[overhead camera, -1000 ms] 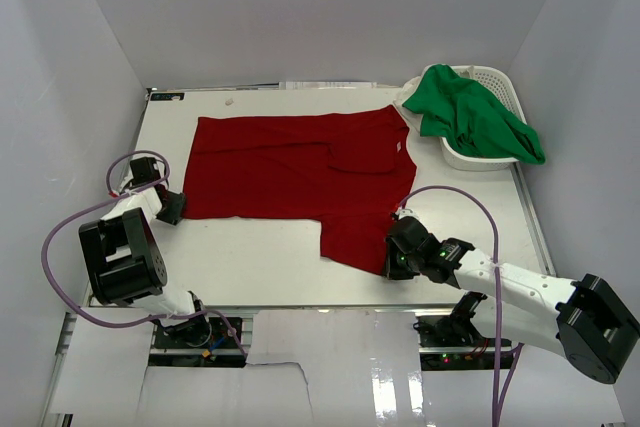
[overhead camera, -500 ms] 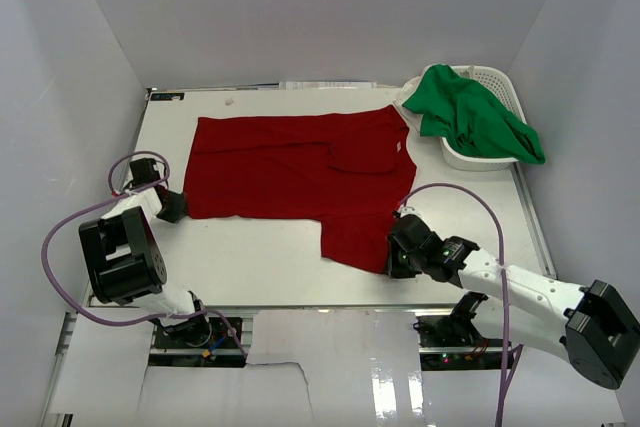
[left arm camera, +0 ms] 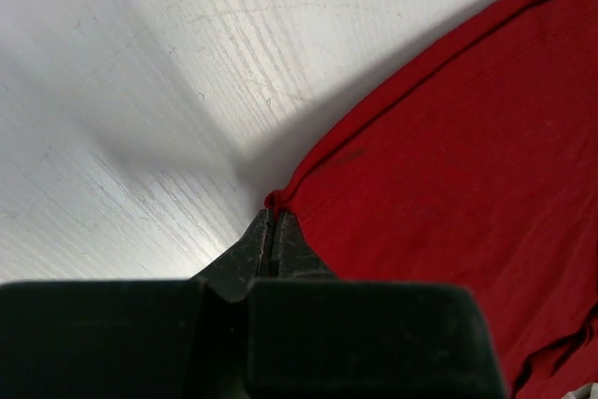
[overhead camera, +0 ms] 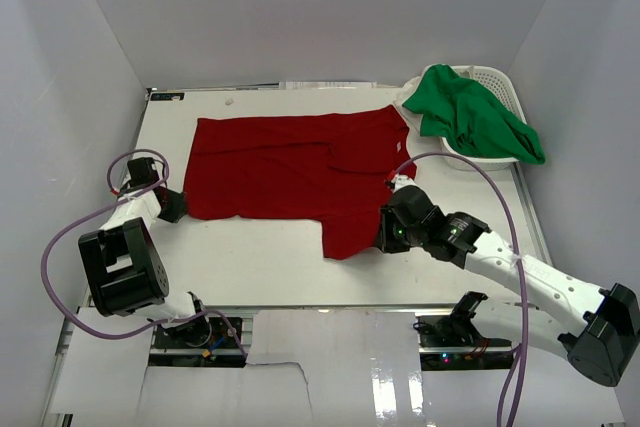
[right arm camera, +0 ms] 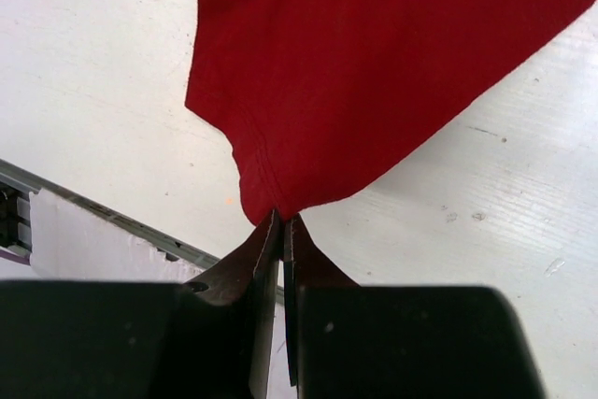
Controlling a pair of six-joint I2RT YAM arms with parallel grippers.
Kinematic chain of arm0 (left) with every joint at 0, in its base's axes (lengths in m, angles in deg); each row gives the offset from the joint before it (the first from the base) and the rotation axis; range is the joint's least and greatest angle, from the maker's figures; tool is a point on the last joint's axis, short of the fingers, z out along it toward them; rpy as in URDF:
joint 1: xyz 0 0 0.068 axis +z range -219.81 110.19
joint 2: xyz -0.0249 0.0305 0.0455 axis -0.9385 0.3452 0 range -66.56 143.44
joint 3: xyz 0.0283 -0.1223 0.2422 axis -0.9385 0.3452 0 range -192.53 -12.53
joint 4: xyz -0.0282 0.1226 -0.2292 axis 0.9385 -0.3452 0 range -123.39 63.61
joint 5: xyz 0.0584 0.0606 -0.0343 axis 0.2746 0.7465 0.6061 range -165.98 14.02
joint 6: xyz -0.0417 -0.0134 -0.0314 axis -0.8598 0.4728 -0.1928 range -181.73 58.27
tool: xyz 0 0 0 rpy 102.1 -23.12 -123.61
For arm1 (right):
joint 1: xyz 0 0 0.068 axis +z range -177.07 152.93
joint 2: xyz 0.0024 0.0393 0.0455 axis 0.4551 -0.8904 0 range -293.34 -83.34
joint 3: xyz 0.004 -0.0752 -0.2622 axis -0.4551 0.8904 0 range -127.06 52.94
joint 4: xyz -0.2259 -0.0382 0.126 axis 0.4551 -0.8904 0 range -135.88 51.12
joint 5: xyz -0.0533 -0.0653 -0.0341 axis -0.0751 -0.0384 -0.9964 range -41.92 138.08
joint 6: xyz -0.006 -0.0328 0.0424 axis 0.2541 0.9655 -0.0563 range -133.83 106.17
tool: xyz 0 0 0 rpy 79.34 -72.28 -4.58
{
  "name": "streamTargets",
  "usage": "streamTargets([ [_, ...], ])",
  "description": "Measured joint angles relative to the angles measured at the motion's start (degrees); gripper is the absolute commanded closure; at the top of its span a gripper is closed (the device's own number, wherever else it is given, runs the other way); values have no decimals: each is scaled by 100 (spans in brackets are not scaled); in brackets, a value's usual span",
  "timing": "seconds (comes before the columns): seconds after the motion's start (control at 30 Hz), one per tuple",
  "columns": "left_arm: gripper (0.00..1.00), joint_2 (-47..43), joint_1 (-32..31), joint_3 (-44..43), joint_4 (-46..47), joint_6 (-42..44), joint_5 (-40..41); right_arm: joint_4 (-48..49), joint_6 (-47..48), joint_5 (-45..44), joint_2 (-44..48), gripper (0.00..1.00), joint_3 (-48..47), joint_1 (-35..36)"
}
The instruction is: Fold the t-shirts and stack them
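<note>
- Nothing legible in any of the 3 views.
- Small dark tag (overhead camera: 166,96) at the far-left corner of the table (overhead camera: 250,247): too small to read.
- Red t-shirt (overhead camera: 290,167), close up from both wrists: plain cloth, no print or label showing.
- Green t-shirt (overhead camera: 475,117) over the basket (overhead camera: 500,77): plain as well, no lettering to make out.
</note>
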Motion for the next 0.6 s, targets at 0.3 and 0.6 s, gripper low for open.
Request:
streamTargets([
  [0.3,100,0,0,-205,-133,26,-31,-247,457,72,-511,92,-699,-348],
  [0.6,100,0,0,-713,-186,26,-90,-297,1029,376,-970,92,-1388,-1093],
])
